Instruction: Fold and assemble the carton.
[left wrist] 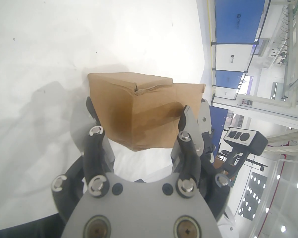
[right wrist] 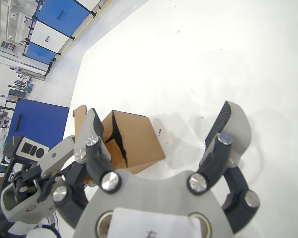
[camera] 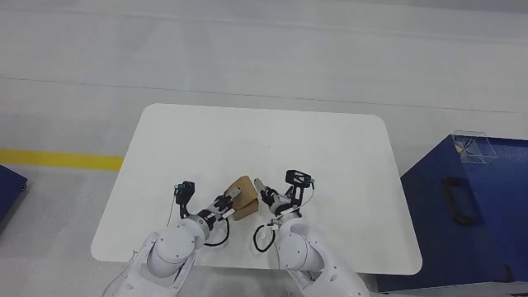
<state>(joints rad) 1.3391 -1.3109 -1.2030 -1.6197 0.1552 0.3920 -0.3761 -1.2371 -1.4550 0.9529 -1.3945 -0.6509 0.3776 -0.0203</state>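
A small brown carton [camera: 242, 195] sits near the front edge of the white table [camera: 272, 140], its top flaps folded in with a dark seam between them [right wrist: 116, 139] and one flap [right wrist: 79, 120] still sticking out. My left gripper [left wrist: 137, 110] is closing around the carton [left wrist: 144, 115], one finger by each side face. My right gripper [right wrist: 161, 117] stands open beside the carton [right wrist: 136, 139], with one finger [right wrist: 95, 125] against its seamed end. In the top view the left gripper [camera: 223, 207] and right gripper [camera: 266, 195] flank the carton.
The table's front edge runs just behind both grippers. A blue cabinet [camera: 462, 206] stands to the right of the table with a clear plastic box [camera: 472, 144] on it. Bare tabletop stretches beyond the carton.
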